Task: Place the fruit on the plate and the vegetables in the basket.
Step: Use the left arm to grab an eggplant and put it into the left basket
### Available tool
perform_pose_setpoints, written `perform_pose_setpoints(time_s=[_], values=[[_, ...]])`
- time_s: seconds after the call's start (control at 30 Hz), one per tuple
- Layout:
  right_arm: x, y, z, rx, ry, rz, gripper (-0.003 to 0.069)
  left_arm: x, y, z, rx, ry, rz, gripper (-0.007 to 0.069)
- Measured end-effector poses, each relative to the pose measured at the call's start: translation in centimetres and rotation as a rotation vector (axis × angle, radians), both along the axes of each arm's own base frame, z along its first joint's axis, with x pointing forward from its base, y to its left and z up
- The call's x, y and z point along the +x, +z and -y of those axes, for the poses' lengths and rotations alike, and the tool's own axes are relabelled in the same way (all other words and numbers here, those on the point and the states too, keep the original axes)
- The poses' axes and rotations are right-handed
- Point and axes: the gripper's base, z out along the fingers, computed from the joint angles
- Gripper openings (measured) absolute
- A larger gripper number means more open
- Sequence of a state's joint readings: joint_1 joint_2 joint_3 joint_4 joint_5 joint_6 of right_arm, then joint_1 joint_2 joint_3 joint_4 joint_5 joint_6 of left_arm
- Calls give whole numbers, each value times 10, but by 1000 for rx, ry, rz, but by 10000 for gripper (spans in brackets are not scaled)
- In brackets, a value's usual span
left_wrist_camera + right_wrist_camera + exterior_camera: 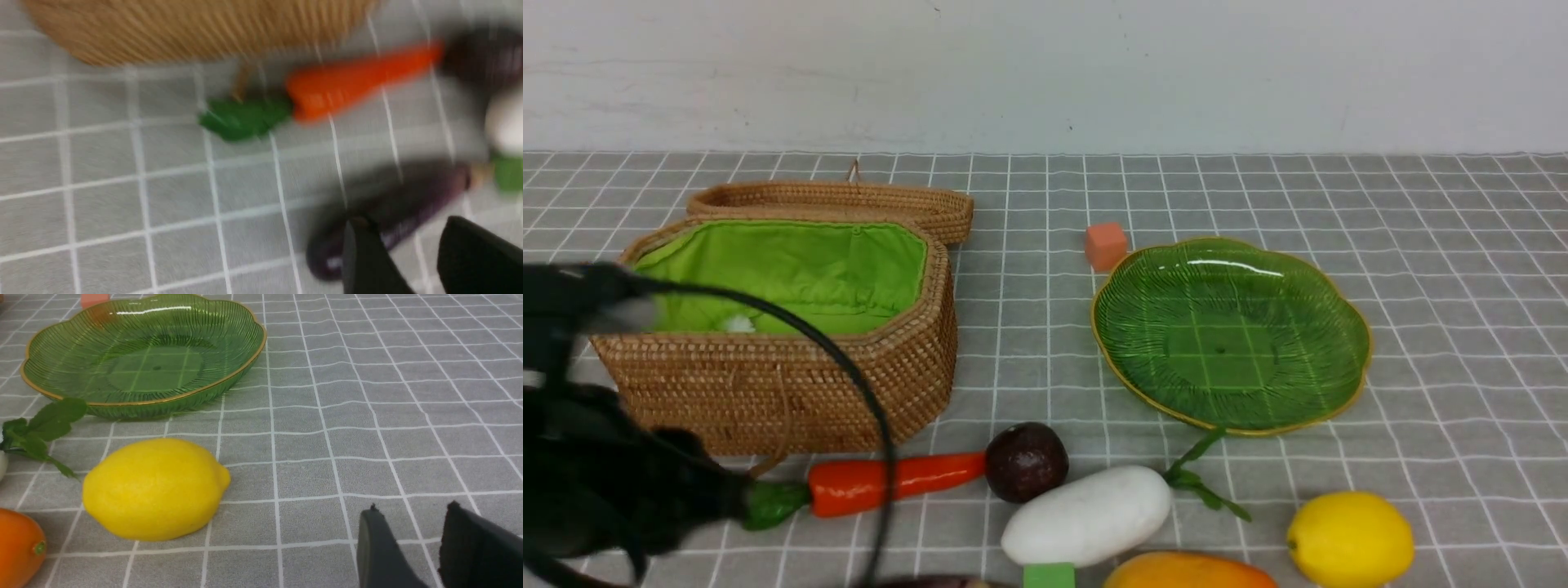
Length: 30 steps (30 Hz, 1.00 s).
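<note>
The wicker basket (768,384) stands open at the left, green lining showing. The green plate (1233,335) sits empty to the right. In front lie the carrot (890,483), the maroon ball (1027,461) at its tip, the white radish (1086,516), the lemon (1350,539) and the mango (1188,572). My blurred left arm (596,482) hangs before the basket, near the carrot's leaves. The left gripper (404,222) is open over bare cloth, the carrot (359,81) ahead of it. The right gripper (412,507) is open and empty, beside the lemon (153,489).
The basket's lid (833,200) lies behind it. An orange cube (1106,246) sits at the plate's far edge and a green cube (1048,575) against the radish. A purple eggplant (408,200) lies beside one of the left gripper's fingers.
</note>
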<state>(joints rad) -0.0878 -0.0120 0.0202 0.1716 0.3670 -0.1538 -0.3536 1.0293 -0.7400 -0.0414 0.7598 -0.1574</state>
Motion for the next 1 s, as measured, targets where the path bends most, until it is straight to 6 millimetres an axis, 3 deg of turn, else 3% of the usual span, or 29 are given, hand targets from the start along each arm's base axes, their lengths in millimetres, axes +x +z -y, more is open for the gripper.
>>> perform_pose_setpoints(time_s=[0.17,0.33,0.43,0.63,0.77,0.83,1.0], values=[[0,0,0,0,-1,0,241,8,-16,27,142,-223,-34,407],[0,0,0,0,-1,0,241,13,-45,58,329,-493,-83,624],[0,0,0,0,-1,0,241,18,-62,69,373,-555,-119,666],[0,0,0,0,-1,0,241,30,-91,79,418,-591,-175,627],[0,0,0,0,-1,0,241,32,-99,80,434,-600,-202,485],[0,0,0,0,-1,0,241,31,-99,79,445,-602,-218,311],[0,0,0,0,-1,0,241,29,-90,77,472,-616,-262,317]])
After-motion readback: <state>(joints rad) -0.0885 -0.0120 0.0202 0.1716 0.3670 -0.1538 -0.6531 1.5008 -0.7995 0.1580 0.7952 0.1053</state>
